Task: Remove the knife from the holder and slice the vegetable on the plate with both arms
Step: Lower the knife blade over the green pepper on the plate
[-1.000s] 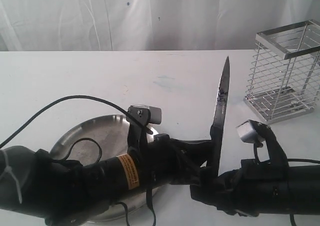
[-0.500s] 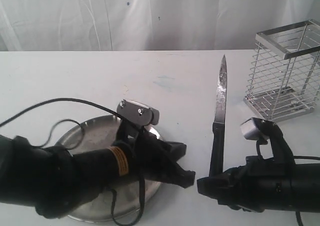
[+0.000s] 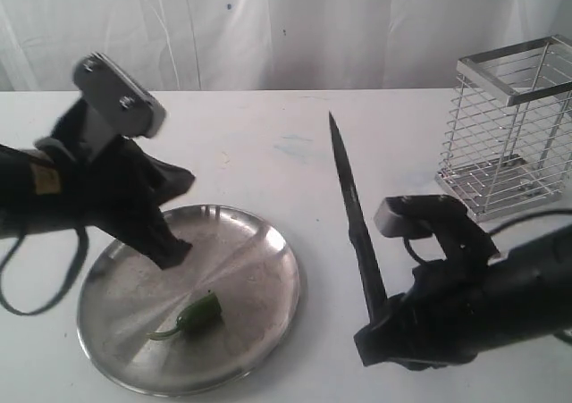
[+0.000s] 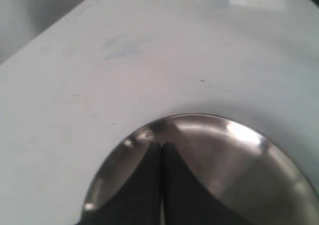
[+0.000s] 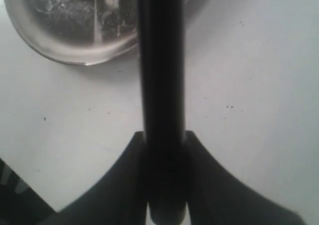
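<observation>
lab setup: white table (image 3: 268,144), draped backdrop (image 3: 295,28)

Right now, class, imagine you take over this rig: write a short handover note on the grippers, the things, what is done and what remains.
Left gripper: shut, empty, above the plate.
Right gripper: shut on the knife by its handle, blade tilted upward, beside the plate.
Pepper: whole, on the plate.
Holder: looks empty, right of the knife.
Done: knife taken out.
To do: steady the pepper, slice it.

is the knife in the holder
No, the knife is outside the holder, clamped by its handle in the right gripper with its blade pointing up.
</observation>
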{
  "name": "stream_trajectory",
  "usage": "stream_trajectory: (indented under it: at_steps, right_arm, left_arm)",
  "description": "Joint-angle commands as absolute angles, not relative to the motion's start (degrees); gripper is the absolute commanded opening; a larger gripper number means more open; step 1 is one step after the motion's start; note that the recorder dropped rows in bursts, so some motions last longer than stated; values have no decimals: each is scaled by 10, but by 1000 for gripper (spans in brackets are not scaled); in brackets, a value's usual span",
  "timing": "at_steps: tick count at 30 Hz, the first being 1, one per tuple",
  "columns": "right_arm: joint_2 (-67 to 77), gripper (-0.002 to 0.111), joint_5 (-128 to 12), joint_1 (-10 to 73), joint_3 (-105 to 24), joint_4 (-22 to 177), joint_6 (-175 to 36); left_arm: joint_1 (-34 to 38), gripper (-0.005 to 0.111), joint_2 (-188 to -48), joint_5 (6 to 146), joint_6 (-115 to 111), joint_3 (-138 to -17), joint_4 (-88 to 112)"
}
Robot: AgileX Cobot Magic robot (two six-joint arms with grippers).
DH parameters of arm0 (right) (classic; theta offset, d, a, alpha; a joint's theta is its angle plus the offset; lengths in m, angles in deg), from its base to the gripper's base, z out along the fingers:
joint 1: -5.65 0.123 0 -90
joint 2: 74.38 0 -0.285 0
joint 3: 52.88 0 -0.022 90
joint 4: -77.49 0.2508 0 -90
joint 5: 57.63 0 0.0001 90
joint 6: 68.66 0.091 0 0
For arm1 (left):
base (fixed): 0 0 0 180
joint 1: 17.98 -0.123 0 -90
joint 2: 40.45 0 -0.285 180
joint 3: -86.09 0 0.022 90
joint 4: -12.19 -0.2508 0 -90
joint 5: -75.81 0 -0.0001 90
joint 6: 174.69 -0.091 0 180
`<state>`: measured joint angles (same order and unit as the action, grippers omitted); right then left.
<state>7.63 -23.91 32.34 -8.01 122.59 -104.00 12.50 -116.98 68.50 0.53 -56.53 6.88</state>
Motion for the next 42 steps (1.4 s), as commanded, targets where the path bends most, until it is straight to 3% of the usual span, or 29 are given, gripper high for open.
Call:
stream_trajectory:
  at_steps: [1, 5, 12, 26, 31, 34, 39, 42]
  right_arm:
    - [102, 0, -117, 370, -196, 1006, -808]
    - [184, 0, 15, 401, -293, 983, -798]
    - [295, 0, 61, 452, -375, 982, -759]
    - [336, 0, 16, 499, -377, 982, -724]
    - [336, 0, 42, 502, -377, 984, -735]
    - [336, 0, 10, 502, -377, 984, -735]
    - [336, 0, -4, 502, -377, 984, -734]
    - [336, 0, -1, 502, -377, 993, -734]
  left_arm:
    - [53, 0, -1117, 722, 34, -581, 77]
    - [33, 0, -1129, 765, 68, -600, 77]
    - [34, 0, -1157, 843, 40, -616, 85]
    - [34, 0, -1207, 564, 49, -529, 105]
    - [34, 0, -1215, 615, 169, -531, 105]
    - [34, 0, -1237, 750, 221, -573, 104]
    - [37, 0, -1266, 894, 72, -648, 113]
    - [51, 0, -1267, 883, 24, -654, 165]
